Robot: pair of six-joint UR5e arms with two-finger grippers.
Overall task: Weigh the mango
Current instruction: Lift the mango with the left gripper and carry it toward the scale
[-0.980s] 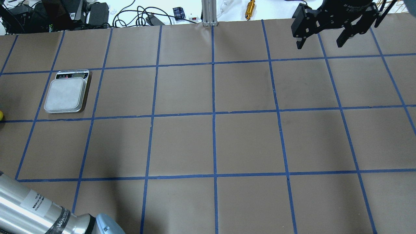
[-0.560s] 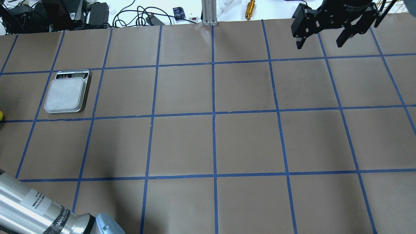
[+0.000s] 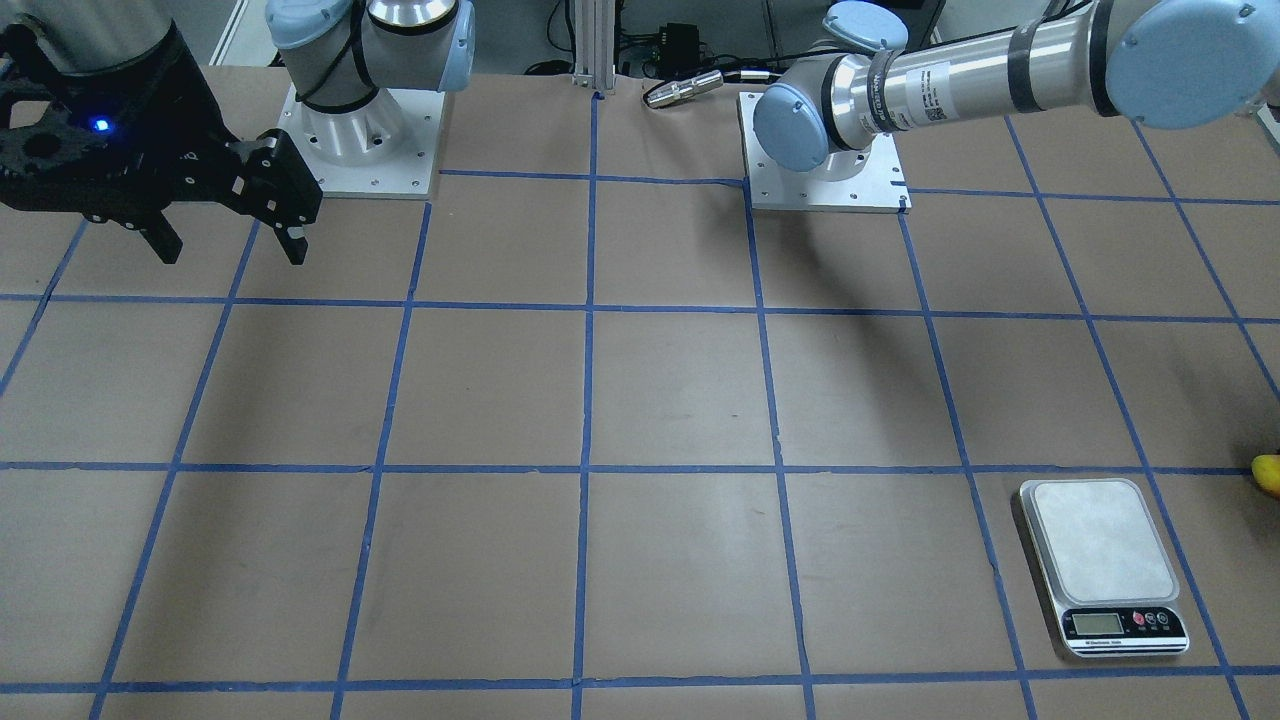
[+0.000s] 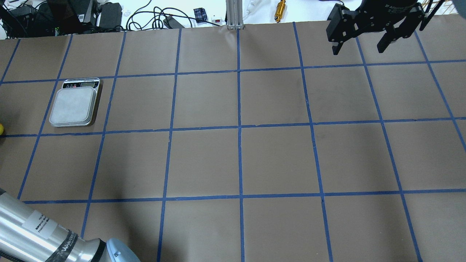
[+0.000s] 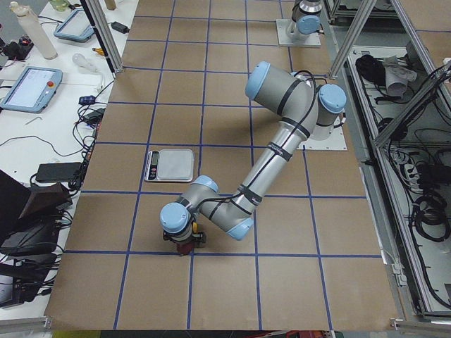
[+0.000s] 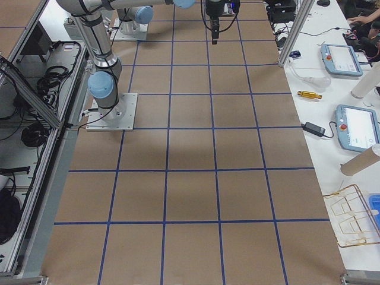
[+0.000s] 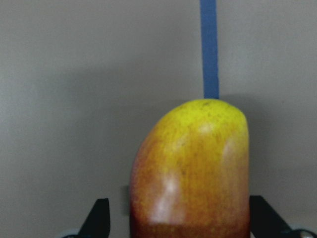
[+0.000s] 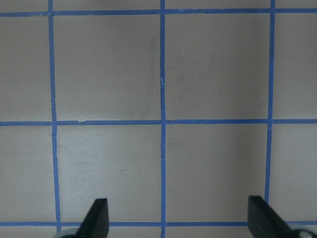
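Note:
The mango, yellow at its tip and orange-red lower down, lies on the brown table just left of the silver scale. Only its edge shows in the overhead view and in the front view. My left gripper is low over the mango, open, with one finger on each side of it. It also shows in the left side view. The scale's platform is bare. My right gripper is open and empty, raised over the far right of the table.
The table is brown paper with a blue tape grid. Cables, power supplies and a brass part lie beyond its far edge. Both arm bases stand at the robot side.
My left arm's forearm has shifted slightly toward the upper left of the overhead view. The mango, the scale and the right gripper have not moved.

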